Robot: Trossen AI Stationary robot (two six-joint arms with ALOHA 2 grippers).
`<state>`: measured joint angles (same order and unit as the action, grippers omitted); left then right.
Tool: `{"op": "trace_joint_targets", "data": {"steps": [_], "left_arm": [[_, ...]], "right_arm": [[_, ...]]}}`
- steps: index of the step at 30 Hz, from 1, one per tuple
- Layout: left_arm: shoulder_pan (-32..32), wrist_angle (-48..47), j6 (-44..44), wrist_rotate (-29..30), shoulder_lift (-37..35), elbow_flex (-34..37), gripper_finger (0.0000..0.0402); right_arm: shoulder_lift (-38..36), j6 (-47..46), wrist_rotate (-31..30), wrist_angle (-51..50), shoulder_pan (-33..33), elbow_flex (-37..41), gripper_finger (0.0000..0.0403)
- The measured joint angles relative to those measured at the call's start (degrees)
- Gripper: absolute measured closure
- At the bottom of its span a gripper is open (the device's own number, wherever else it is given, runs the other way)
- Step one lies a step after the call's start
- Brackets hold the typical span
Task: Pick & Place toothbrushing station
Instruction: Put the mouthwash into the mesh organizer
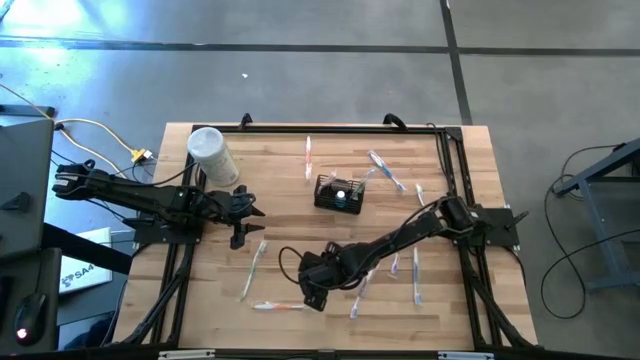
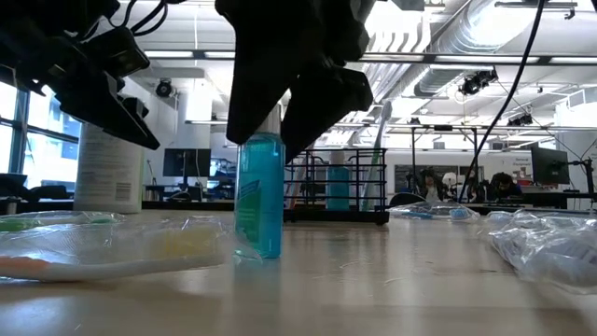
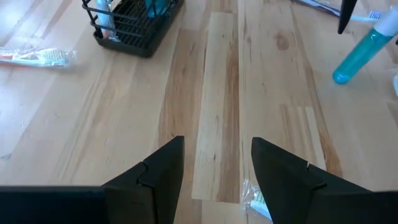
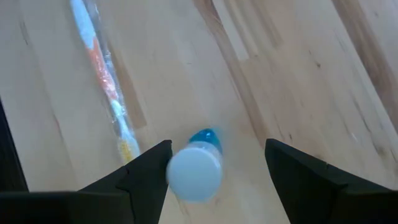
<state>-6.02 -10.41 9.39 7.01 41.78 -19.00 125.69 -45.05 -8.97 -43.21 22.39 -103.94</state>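
The right gripper is low over the front part of the wooden table, and its 2 fingers are spread wide with nothing pinched. Right between them stands a small blue bottle with a white cap. It stands upright on the wood, and in the low view the blue bottle sits just under the dark fingers. I cannot tell if a finger touches it. A wrapped toothbrush lies flat just beside the bottle. The left gripper hovers over the left side of the table, and its fingers are apart with wood and the end of a wrapped toothbrush showing between them. The toothbrushing station is a little black wire caddy. It sits near the middle of the table, toward the back, well apart from both grippers. Something blue stands inside it. From the left wrist, the caddy shows farther off, with another wrapped toothbrush lying near it. A white tub stands at the back left corner. More wrapped toothbrushes lie here and there on the wood, like 1 at the back and 1 near the front left.
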Motion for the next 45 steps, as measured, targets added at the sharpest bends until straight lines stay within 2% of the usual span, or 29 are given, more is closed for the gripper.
{"op": "trace_joint_targets", "data": {"steps": [5,15,24,32,38,45], "left_arm": [[0.0,0.0,0.2,0.0,0.0,0.0,0.0215],[0.0,0.0,0.9,0.0,0.0,0.0,0.0215],[0.0,0.0,0.6,0.0,0.0,0.0,0.0215],[0.0,0.4,0.0,0.1,0.0,0.0,0.0215],[0.0,0.4,0.3,0.0,0.0,0.0,0.0215],[0.0,0.3,1.6,-0.3,0.0,0.0,0.0215]], "right_arm": [[0.0,0.2,0.5,0.0,0.0,0.0,0.0188],[0.0,1.8,1.8,0.2,-0.4,0.0,0.0313],[-0.4,4.5,1.4,-0.5,-0.4,0.0,0.0315],[-4.8,4.6,-6.9,-12.7,-0.8,-5.4,0.0315],[-5.5,4.8,-14.7,-24.1,-2.5,-15.0,0.0315],[-5.5,4.8,-18.9,-28.0,-7.7,-19.6,0.0315]]}}
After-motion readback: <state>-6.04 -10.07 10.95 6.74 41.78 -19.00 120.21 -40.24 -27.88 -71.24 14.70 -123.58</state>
